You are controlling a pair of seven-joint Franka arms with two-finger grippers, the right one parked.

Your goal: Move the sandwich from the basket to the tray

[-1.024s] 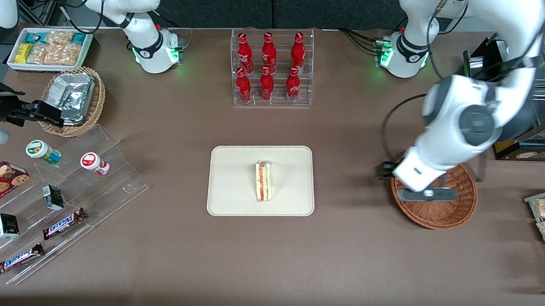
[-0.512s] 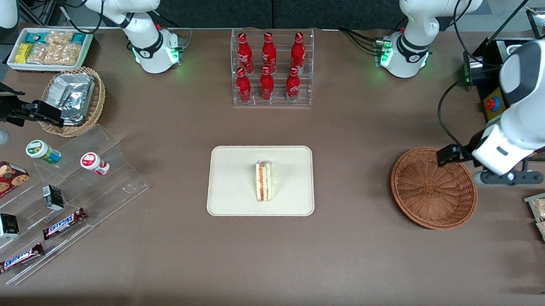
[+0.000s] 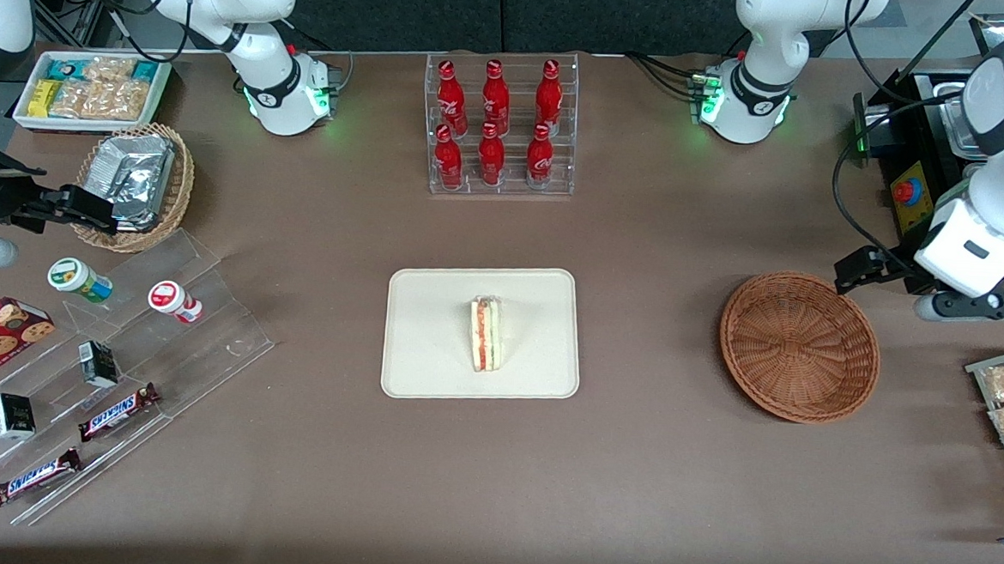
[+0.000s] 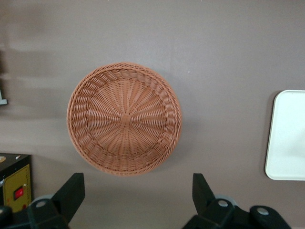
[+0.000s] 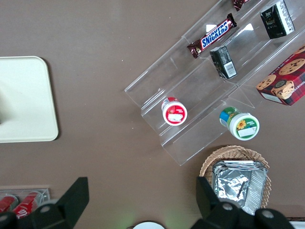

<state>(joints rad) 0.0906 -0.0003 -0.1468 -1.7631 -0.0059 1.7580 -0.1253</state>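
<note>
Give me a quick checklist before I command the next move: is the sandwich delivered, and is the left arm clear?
1. Sandwich on the tray: ok, it lies near the tray's middle, inside the rim.
2. Basket holds nothing: ok, only bare wicker shows.
3. Gripper released: ok, jaws stand open with nothing between them.
4. Gripper off the basket: ok, it hangs above the table beside the basket, toward the working arm's end.
5. Sandwich intact: ok in the front view; red and green filling shows at the cut edge.
6. Task step complete: ok, nothing appears left to move.
</note>
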